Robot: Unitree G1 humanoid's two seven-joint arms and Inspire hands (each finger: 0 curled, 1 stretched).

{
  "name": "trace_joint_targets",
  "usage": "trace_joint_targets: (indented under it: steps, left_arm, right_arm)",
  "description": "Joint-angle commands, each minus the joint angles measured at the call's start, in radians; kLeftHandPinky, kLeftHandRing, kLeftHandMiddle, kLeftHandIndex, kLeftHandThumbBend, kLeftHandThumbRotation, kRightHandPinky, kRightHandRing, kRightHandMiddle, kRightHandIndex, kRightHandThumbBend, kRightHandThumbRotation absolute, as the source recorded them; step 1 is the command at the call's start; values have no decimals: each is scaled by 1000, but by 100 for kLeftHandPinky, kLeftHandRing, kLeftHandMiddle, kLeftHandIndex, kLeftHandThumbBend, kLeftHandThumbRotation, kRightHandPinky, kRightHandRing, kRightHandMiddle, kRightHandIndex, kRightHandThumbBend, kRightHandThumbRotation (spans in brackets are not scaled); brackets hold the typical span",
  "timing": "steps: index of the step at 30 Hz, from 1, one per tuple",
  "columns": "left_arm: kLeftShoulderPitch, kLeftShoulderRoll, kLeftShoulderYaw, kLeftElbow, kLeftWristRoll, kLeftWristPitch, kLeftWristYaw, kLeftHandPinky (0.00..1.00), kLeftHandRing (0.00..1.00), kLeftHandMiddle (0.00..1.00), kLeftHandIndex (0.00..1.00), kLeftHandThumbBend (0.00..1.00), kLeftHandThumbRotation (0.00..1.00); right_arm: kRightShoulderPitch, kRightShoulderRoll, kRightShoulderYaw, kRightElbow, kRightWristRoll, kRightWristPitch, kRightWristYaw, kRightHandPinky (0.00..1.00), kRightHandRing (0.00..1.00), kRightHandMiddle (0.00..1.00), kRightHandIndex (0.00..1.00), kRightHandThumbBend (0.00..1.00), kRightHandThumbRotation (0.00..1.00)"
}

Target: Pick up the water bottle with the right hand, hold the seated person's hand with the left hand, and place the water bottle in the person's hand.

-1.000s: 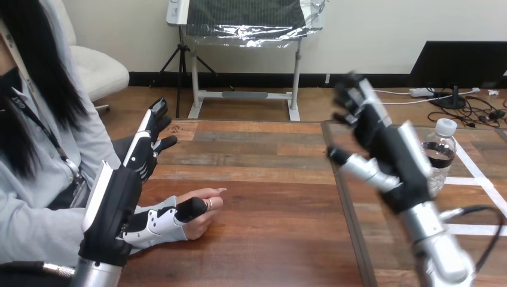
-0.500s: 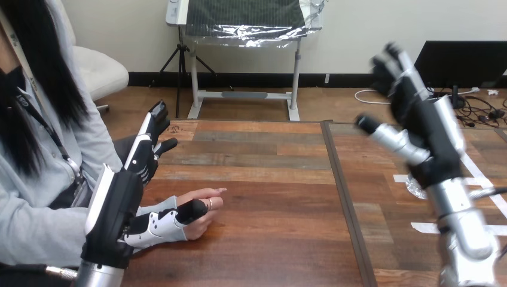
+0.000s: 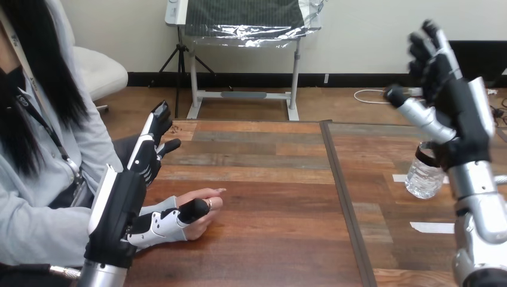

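The clear water bottle (image 3: 423, 178) stands upright on the table's right part, its top hidden behind my right hand (image 3: 463, 113). That hand is raised above and in front of the bottle, open, fingers spread and pointing up, not touching it. At the left, the person's hand (image 3: 206, 204) rests on the table, loosely curled. My left hand (image 3: 122, 206) is beside it, fingers straight and pointing away across the table. Its thumb (image 3: 176, 216) lies over the person's hand near the wrist; it is not closed round it.
A dark seam (image 3: 342, 203) runs front to back between the two tabletops. White tape strips (image 3: 431, 227) lie on the right tabletop near the bottle. The person sits close at the table's left edge.
My right hand has swung right and upward, staying open. The bottle's lower half now shows below it. The left hand and the person's hand have stayed put.
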Motion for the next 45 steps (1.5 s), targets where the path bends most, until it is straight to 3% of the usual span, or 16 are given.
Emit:
trace_joint_targets:
  steps: [1,17,35,45]
  left_arm:
    - [-79,8,16,8,-4,-28,-1,87,97,100,98,100,62]
    - [-79,8,22,6,-13,-28,-11,88,98,100,99,100,62]
    - [-63,12,26,-30,-14,-7,-12,88,98,100,98,100,61]
    - [-58,17,30,-35,-20,-8,-20,89,99,100,99,100,60]
  right_arm:
    - [-102,-38,-22,16,5,9,-21,96,97,95,98,100,51]
    - [-162,-87,-49,57,5,17,-53,99,99,94,98,100,46]
    - [-217,-135,-39,111,-49,69,-183,100,100,93,99,100,37]
    - [-245,-158,-25,143,-90,134,-253,100,100,93,99,100,34]
